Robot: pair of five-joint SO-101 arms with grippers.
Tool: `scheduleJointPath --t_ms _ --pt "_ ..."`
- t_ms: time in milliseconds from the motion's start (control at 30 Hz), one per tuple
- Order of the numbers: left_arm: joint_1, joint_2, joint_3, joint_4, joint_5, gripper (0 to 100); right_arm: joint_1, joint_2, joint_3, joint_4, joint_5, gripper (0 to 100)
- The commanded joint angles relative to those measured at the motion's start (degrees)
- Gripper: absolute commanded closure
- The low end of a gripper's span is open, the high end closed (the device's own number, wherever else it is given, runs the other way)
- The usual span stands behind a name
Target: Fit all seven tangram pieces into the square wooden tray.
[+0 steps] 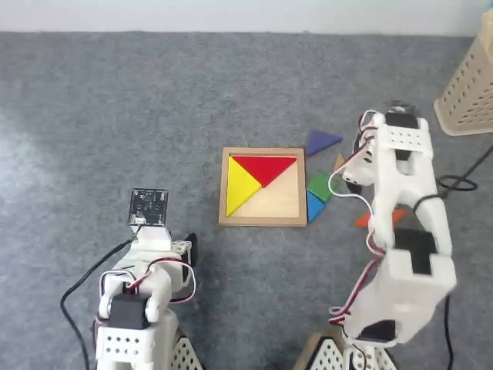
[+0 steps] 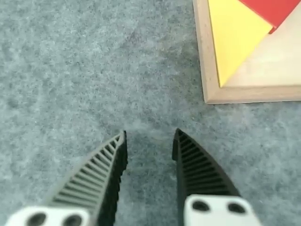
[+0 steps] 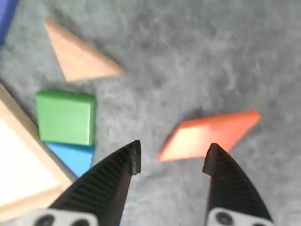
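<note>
Spread wide, the right gripper (image 3: 174, 148) hung over the orange parallelogram (image 3: 211, 134), which lay flat on the grey felted table (image 1: 115, 100) between the wooden tray (image 1: 262, 221) and the table's right edge. Thin, stiff and light, it would probably take a pinch across its narrow width. The left gripper (image 2: 150, 135), its fingers likewise parted, hovered off the tray's near left corner; a slatted basket (image 1: 470, 85) stood far right.

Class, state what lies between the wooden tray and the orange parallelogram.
The green square and blue triangle lie beside the tray. Bare carpet then runs to the orange parallelogram, as the right wrist view shows.
</note>
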Motion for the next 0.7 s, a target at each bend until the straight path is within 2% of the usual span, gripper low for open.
scheduleJointPath --t_ms 0,67,167,267,667 --pt "-0.35 -1.14 -0.13 -0.35 0.35 85 1.10 -9.98 4.75 -0.84 -1.32 76.8" --pt "-0.35 -1.14 -0.13 -0.35 0.35 85 1.45 -12.18 8.88 -3.47 -3.25 76.8" --pt "-0.35 -1.14 -0.13 -0.35 0.35 85 5.76 -11.65 13.98 -9.89 -7.03 76.8" --pt "-0.35 -1.14 -0.13 -0.35 0.35 85 8.48 -10.86 15.38 -9.63 -10.29 76.8" --pt "-0.35 -1.14 -0.13 -0.35 0.35 85 8.66 -0.22 12.48 -10.68 -10.73 76.8"
